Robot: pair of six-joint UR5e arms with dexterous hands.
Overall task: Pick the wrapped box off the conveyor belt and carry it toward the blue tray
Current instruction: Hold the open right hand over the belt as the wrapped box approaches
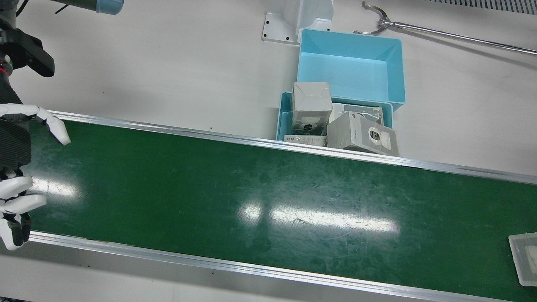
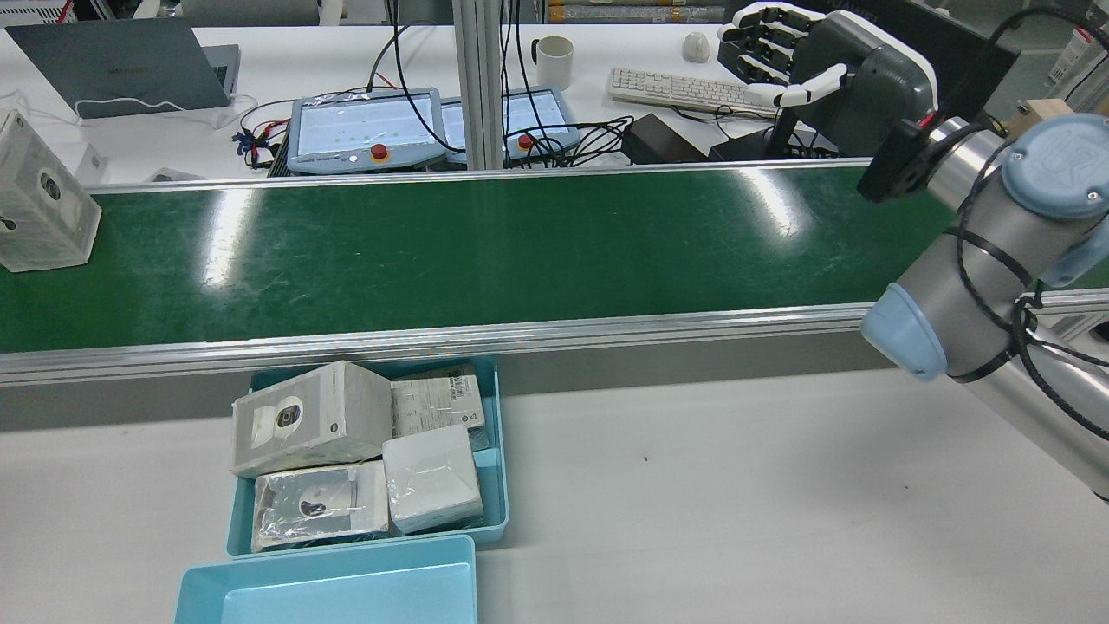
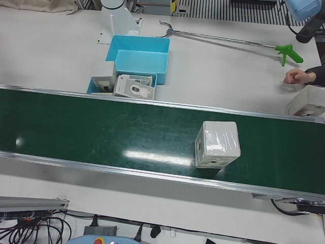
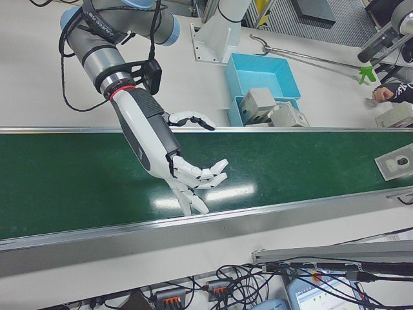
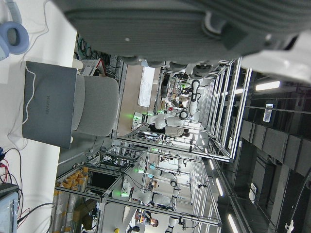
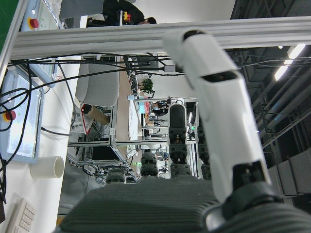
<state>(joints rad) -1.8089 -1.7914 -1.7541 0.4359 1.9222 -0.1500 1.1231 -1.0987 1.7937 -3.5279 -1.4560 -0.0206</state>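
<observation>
One wrapped box (image 3: 217, 144) sits upright on the green belt (image 3: 101, 129), toward the robot's left end, nothing touching it. The rear view shows the same box (image 2: 39, 198) at the belt's far left edge. Task is barely started by my read: no grasp and no lift yet, and all the carrying to the tray is left to do.

Right hand (image 4: 193, 181) hovers over the belt's other end, fingers spread, empty, palm facing sideways, well apart from the box. In the front view the right hand (image 1: 16, 184) shows only at the view's left edge. Left hand: not seen in any outside view; its own camera shows just a dark blurred bit of the hand at the top edge and the lab behind, so I cannot tell if it is open or closed.

Blue tray (image 1: 351, 67) stands empty on the counter (image 1: 168, 63) just past the belt's far rail. A second, lower tray (image 2: 498, 451) touching it holds several wrapped boxes already, one tilted on the others.

A person's hand (image 3: 297, 77) rests on the counter near another box (image 3: 307, 103) by the belt's end. A reach-grabber tool (image 3: 223, 39) lies on the counter behind the trays.

Left to do: reach the box, close on it, lift it clear, and move it to the blue tray.
</observation>
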